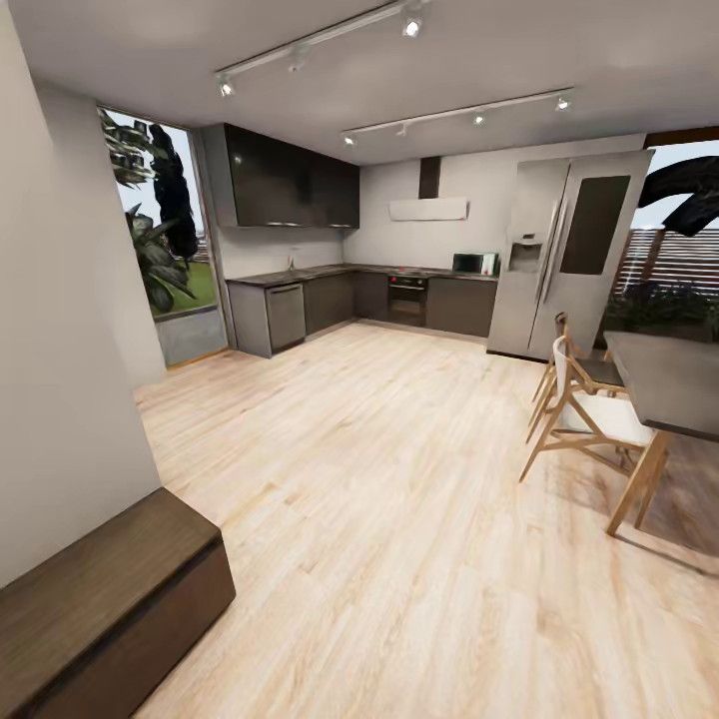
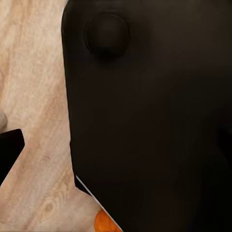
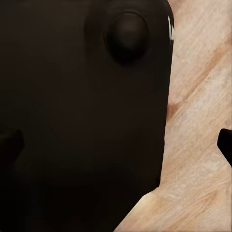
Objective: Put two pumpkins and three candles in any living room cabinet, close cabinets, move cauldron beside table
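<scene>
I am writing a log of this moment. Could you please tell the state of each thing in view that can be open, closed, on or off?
Cabinet: closed, top bare.
Fridge: both doors shut.
Oven: door shut.
Dishwasher: shut.
Upper kitchen cupboards: closed.
Ceiling spotlights: on.
Chairs: upright, at the dining table.

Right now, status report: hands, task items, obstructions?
Hands' state unclear. Long low dark brown wood cabinet at left, closed. Orange sliver in left wrist view, unidentified. Wooden chairs right.
</scene>
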